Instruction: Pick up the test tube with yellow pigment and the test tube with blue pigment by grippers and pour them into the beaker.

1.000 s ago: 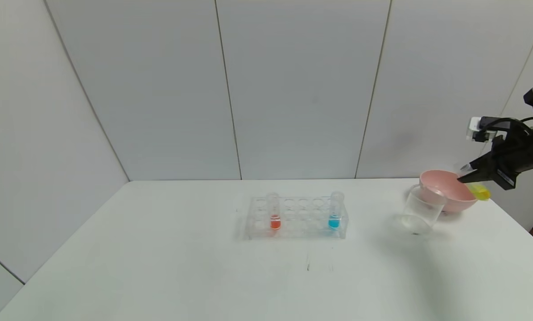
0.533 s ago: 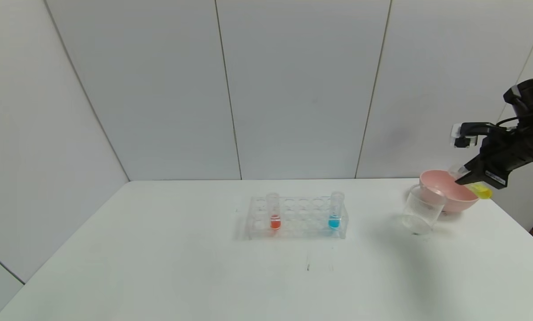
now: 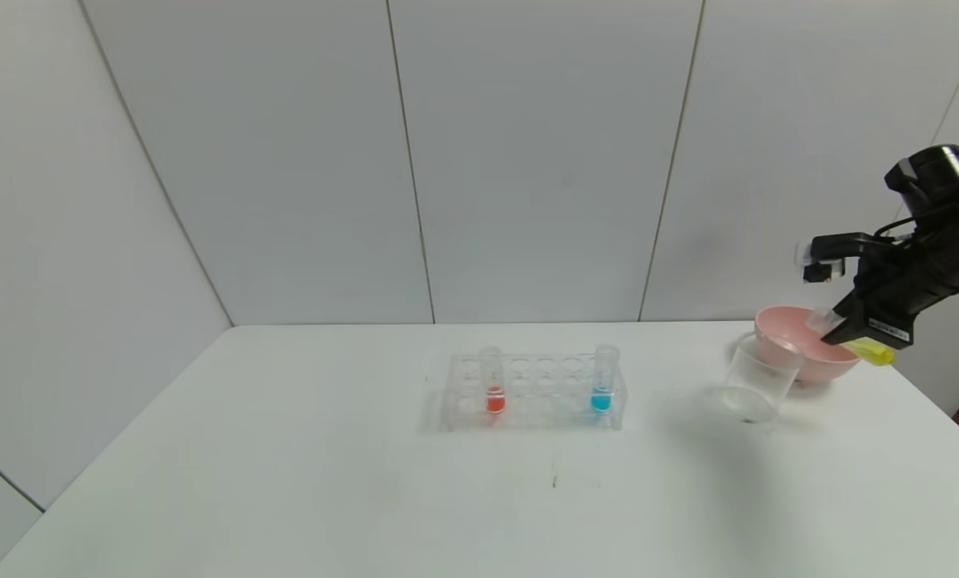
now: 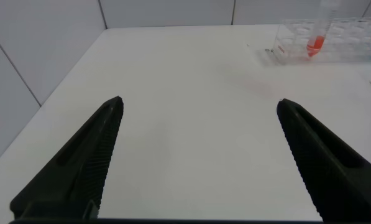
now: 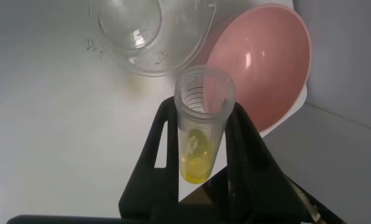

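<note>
My right gripper (image 3: 847, 331) is shut on the test tube with yellow pigment (image 3: 868, 350) and holds it tilted above the pink bowl, its open mouth towards the beaker (image 3: 756, 380). In the right wrist view the yellow tube (image 5: 201, 134) sits between the black fingers (image 5: 160, 152), with the beaker (image 5: 149, 34) beyond its mouth. The test tube with blue pigment (image 3: 603, 380) stands upright at the right end of the clear rack (image 3: 534, 392). My left gripper (image 4: 199, 107) is open and empty over the bare table, out of the head view.
A pink bowl (image 3: 808, 345) stands just behind the beaker at the table's right side. An orange-red tube (image 3: 493, 382) stands at the rack's left end. A grey wall runs behind the white table (image 3: 367, 482).
My right gripper has moved left and a little down with the yellow tube, closer to the beaker, and the tube's mouth now points more towards it. The rack and its tubes have not moved.
</note>
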### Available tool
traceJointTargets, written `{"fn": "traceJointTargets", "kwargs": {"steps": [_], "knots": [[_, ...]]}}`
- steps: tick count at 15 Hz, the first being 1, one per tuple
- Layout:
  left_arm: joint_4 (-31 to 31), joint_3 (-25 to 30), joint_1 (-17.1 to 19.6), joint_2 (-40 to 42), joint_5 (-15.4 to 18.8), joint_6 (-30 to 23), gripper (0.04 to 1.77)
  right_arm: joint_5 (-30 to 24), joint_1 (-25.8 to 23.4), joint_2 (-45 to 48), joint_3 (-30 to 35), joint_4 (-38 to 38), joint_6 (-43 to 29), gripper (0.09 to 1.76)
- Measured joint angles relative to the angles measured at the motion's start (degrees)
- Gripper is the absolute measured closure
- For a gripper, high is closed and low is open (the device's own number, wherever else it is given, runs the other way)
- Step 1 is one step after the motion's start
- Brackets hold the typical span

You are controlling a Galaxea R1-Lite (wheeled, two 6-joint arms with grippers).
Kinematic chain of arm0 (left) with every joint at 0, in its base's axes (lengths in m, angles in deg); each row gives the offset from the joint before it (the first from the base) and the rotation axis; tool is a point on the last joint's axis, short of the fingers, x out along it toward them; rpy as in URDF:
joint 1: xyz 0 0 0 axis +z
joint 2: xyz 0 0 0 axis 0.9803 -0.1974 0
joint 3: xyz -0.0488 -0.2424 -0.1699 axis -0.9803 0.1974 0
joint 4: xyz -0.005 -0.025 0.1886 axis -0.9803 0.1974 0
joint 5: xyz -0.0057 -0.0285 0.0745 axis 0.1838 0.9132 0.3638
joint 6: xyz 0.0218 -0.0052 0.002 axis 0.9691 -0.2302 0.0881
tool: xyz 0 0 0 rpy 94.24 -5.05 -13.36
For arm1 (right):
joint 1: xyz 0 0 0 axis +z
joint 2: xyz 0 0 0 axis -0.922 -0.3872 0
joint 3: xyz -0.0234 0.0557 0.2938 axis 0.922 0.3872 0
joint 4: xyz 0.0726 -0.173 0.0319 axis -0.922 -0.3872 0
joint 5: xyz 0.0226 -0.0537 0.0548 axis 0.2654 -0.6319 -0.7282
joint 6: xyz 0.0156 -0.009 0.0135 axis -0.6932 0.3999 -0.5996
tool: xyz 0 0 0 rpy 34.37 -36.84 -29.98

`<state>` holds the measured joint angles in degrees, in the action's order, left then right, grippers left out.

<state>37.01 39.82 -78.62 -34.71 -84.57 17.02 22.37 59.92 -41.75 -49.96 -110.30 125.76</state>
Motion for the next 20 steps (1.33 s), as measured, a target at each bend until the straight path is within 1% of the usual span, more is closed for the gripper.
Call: {"fn": "traceJointTargets", "kwargs": {"steps": [4, 7, 11, 15, 19, 20], "knots": [[0.0, 0.0, 0.0, 0.0, 0.02, 0.0, 0.05, 3.93, 2.54, 0.15, 0.0, -1.57, -0.13, 1.35], [0.0, 0.0, -0.02, 0.0, 0.0, 0.0, 0.05, 9.81, 3.73, 0.01, 0.0, -1.73, -0.4, 1.35], [0.0, 0.0, -0.02, 0.0, 0.0, 0.0, 0.05, 10.62, 4.66, -0.62, 0.0, -2.36, -0.77, 1.35], [0.0, 0.0, -0.02, 0.0, 0.0, 0.0, 0.05, 14.56, 5.73, -1.6, 0.0, -2.58, -0.73, 1.35], [0.0, 0.0, -0.02, 0.0, 0.0, 0.0, 0.05, 14.77, 6.7, -2.26, 0.02, -1.93, -0.74, 1.35], [0.0, 0.0, 0.0, 0.0, 0.0, 0.0, 0.05, 15.57, 6.95, -2.34, 0.02, -1.89, -0.66, 1.35]]}}
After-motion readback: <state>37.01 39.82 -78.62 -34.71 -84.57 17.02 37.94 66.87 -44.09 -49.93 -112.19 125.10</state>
